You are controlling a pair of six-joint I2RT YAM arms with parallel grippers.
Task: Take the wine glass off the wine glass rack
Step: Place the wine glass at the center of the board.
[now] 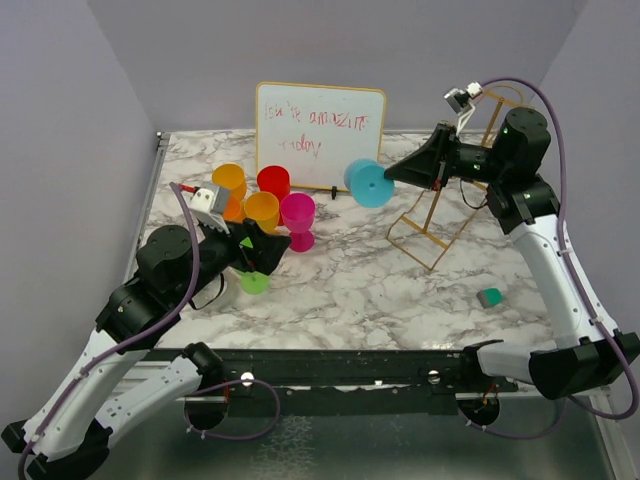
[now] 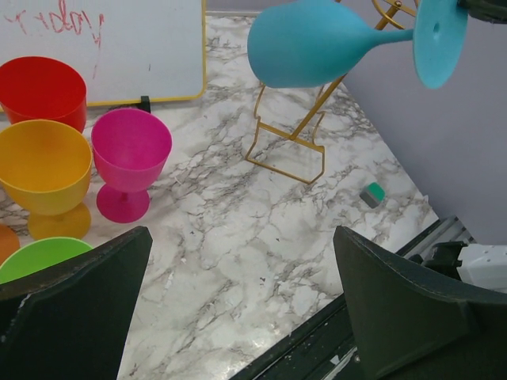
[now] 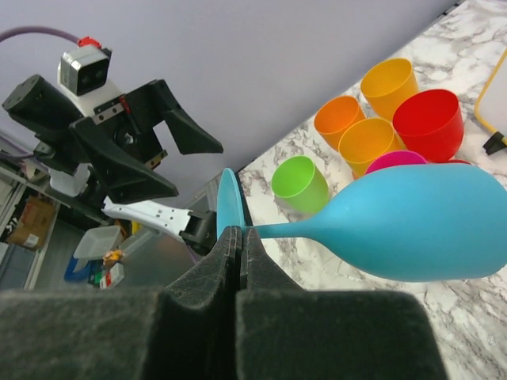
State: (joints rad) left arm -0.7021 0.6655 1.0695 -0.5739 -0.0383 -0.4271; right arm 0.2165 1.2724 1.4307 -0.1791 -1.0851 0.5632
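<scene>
One marbled worktop (image 1: 350, 290) carries everything, with a white board (image 1: 320, 135) standing at its far edge. To the right of the board stands the gold wire rack (image 1: 414, 253), and no glass hangs on it in these views.

The blue wine glass (image 1: 368, 183) is in the air to the left of the rack. It lies on its side and looks clear of the wire. The right gripper (image 3: 240, 237) has its fingers pressed together, pinching the thin foot of the glass. The left gripper (image 2: 242, 233) hangs at the near left with its fingers spread wide, holding nothing.

Below and to the left stand six cups: red (image 1: 273, 182), orange (image 1: 229, 180), two yellow (image 1: 262, 210), pink (image 1: 297, 215) and green (image 1: 255, 283). A small teal block (image 1: 489, 297) lies at the near right.

The lift-off seems done, so what remains is likely carrying and setting down. The pinch on the foot is small and the bowl hangs far from it, so it may swing. The move should be slow, with the pinch kept firm. Turn the glass upright over the bare worktop between the pink cup and the rack, away from the board. Part the fingers only once the foot sits flat.
</scene>
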